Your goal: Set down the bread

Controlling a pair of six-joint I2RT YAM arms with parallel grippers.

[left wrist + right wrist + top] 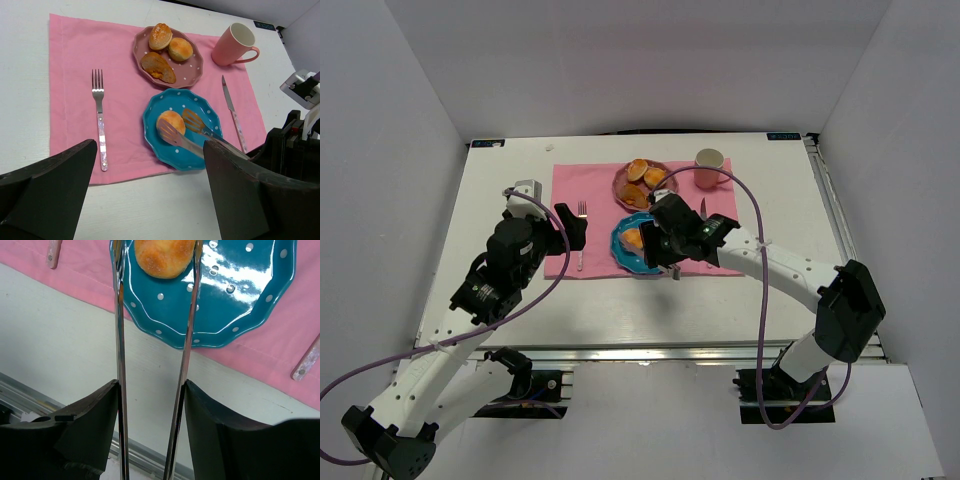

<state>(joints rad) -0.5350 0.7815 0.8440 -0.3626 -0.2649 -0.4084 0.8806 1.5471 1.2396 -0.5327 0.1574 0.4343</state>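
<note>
A round golden roll (171, 121) lies on the blue dotted plate (172, 100). My right gripper (665, 245) holds metal tongs (195, 130); its fingers (90, 415) press on the two arms (187, 340). The tong tips flank the roll (162, 257) over the plate (235, 295). I cannot tell if they pinch it. Two more round rolls (160, 36) (180, 48) and a longer pastry (158, 67) sit on the pink dotted plate (192, 70). My left gripper (150, 190) is open and empty, above the left part of the placemat.
A pink placemat (75, 60) lies under both plates. A fork (100, 120) lies left of the blue plate, a knife (231, 112) lies right of it, and a pink mug (234, 44) stands at the back right. White walls enclose the table.
</note>
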